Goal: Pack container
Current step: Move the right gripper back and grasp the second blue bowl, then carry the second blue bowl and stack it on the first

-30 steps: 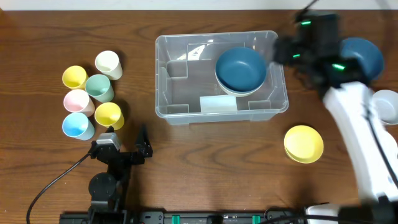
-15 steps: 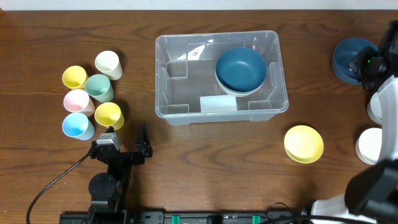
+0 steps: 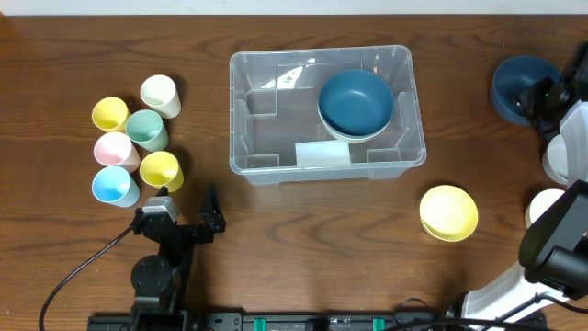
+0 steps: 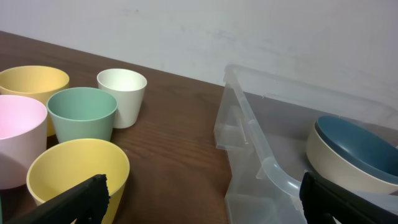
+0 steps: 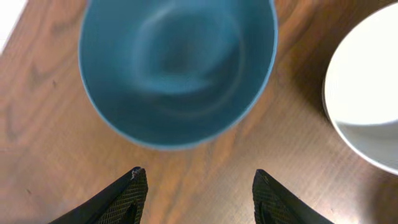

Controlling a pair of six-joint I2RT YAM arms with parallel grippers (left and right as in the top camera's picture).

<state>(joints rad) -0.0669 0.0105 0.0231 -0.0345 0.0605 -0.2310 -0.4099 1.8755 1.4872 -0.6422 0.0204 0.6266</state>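
- Right gripper (image 5: 196, 177) had swung away from the large clear plastic container (image 3: 237, 119), fingers about half open, round dark-blue bowl (image 5: 177, 68) just beyond its fingertips.
- Left gripper (image 4: 203, 185) sat wide open.

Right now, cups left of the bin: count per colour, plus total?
Yellow cups: 2
White cup: 1
Green cup: 1
Pink cup: 1
Blue cup: 1
Total: 6
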